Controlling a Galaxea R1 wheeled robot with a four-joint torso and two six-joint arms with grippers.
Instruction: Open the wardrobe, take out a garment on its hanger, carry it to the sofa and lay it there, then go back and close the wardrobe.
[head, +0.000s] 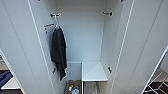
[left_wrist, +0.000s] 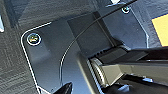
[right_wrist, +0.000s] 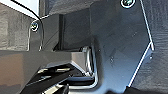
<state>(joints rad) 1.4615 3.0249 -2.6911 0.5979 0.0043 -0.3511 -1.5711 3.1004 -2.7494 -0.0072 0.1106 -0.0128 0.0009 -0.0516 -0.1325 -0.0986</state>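
Doors: both stand swung wide at the near edges of the head view, the left door (head: 17, 45) and the right door (head: 147, 42), so the opening step looks done.
Grippers: the wrist views give robot hardware over dark floor; the right is open, I cannot tell whether the left is open or closed, and neither is holding anything.
Wardrobe (head: 82, 32): white inside, with a low shelf (head: 93, 71) on the right and a bin of small items (head: 73, 89) at the bottom.
Dark garment (head: 59, 51): hangs on the left inner wall from a white hanger hooked on a black hook (head: 54, 15); it is not the one wanted.
Garment: no red jacket hangs inside; a bare hook (head: 108, 13) sits on the right wall.
Sofa: a blue patch (head: 5, 77) past the left door may be it; too little to be sure.
Progress: judged late; the jacket appears taken out, closing the doors is left.
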